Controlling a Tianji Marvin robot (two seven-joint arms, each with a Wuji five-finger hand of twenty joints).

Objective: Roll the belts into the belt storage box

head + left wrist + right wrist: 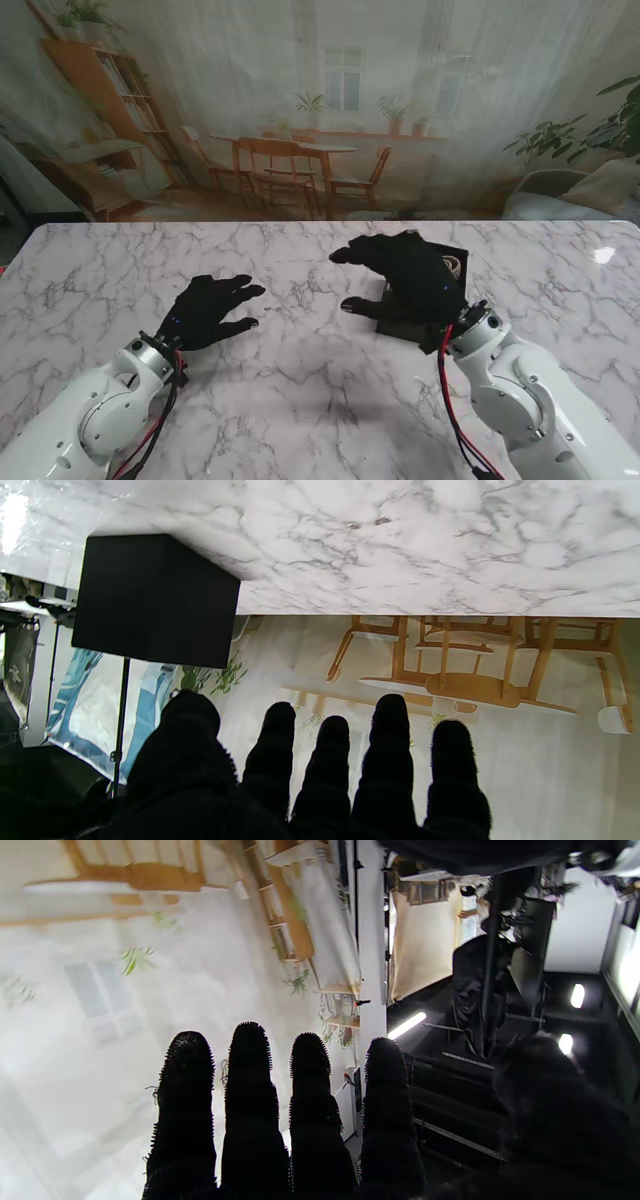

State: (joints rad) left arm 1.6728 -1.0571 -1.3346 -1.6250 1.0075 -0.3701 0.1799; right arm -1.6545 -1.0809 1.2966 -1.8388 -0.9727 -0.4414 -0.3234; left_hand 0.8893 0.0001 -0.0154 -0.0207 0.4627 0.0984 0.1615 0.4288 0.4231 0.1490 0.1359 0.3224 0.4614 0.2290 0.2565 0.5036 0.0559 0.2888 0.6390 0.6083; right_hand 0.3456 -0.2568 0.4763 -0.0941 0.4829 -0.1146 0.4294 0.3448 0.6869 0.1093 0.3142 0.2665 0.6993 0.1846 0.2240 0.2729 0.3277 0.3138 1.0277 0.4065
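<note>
The black belt storage box (pixel 404 324) stands on the marble table right of centre, and my right hand hides most of it. At its far right corner a pale coil (pixel 455 265) shows inside, apparently a rolled belt. My right hand (pixel 405 275) hovers over the box, fingers spread and holding nothing. In the right wrist view its fingers (pixel 250 1100) stretch out straight with nothing between them. My left hand (pixel 210 312) is open over the table left of the box, apart from it. The left wrist view shows the box (pixel 155 600) as a plain black block beyond the fingertips (pixel 390 730).
The white marble table (pixel 300 400) spreads around both hands. A printed backdrop of a dining room (pixel 300 130) hangs behind its far edge. I see no loose belt on the table.
</note>
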